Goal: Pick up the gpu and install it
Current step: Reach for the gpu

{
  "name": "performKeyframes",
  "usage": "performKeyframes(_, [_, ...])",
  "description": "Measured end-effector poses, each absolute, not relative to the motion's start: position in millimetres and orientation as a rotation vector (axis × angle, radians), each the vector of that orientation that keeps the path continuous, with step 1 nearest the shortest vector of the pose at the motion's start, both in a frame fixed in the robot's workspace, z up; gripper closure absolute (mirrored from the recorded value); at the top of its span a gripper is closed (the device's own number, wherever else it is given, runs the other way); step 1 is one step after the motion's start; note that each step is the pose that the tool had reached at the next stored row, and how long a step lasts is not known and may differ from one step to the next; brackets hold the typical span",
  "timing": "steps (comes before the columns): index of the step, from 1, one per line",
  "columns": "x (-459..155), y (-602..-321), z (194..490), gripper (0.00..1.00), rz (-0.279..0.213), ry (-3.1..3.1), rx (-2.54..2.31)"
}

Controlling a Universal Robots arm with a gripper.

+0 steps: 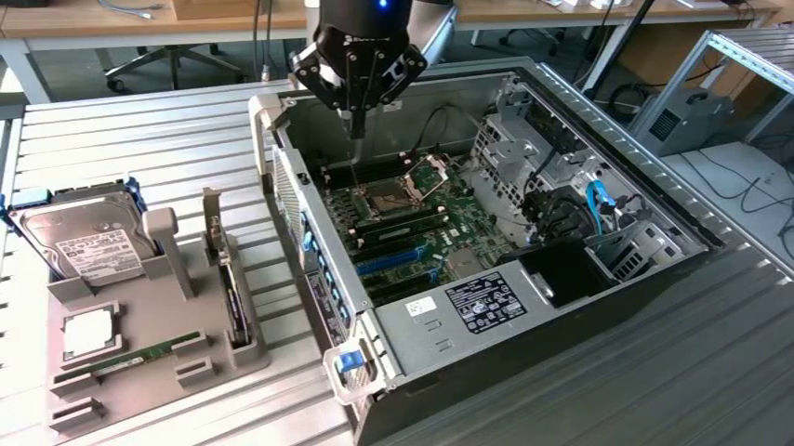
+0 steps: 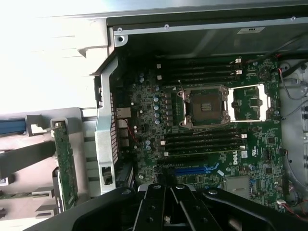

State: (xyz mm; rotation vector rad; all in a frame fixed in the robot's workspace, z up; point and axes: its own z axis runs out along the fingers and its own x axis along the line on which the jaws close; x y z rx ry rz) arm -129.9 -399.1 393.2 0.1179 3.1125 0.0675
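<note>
The gpu [image 2: 65, 163] has a green back. The motherboard [image 1: 429, 223] is green too, with blue slots [image 1: 394, 261]. The hard drive [image 1: 87, 243] is silver with a white label [image 1: 85, 253]. The tabletop [image 1: 137, 139] is grey with stripes. The gripper [image 1: 356, 128] is black.

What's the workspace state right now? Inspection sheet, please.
Surface: slatted grey metal table, carrying an open black computer case and a grey plastic holder tray.
Job's things: thin black-and-green gpu card with silver bracket stands on edge in the tray, not picked up.
Clutter: silver hard drive with white label, slim green RAM stick, both in the tray.
Grippers: black claw shut, empty, above the case's motherboard.
Cables: blue cables inside the case.
Surroundings: wooden desks, office chair base.
</note>
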Motion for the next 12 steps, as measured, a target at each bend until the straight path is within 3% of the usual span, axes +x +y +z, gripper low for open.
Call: performKeyframes(12, [-132.9, -399.1, 393.2, 0.89, 0.067, 3.112, 0.118])
